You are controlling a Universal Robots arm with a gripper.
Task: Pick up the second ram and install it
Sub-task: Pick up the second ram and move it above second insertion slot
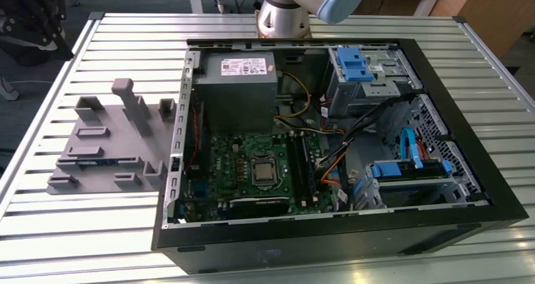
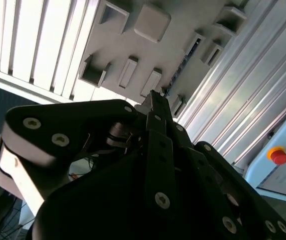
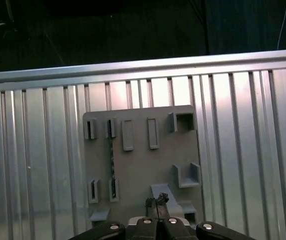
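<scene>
The second ram (image 3: 112, 160) stands on its long edge in the grey holder tray (image 3: 143, 170). In the first wrist view it is seen edge-on, as a thin dark line spanning two pairs of upright clips (image 3: 111, 129), one pair at each end. In the second wrist view the second ram (image 2: 192, 54) is a slim dark strip. In the exterior view the tray sits on the bench (image 1: 100, 234) at nine o'clock from the open computer case (image 1: 334, 234). Chips and label cannot be made out.

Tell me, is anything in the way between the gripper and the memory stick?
Nothing visible is. In the first wrist view the gripper hangs over the grey tray, and the memory stick stands on edge in the tray's slots with nothing covering it.
</scene>
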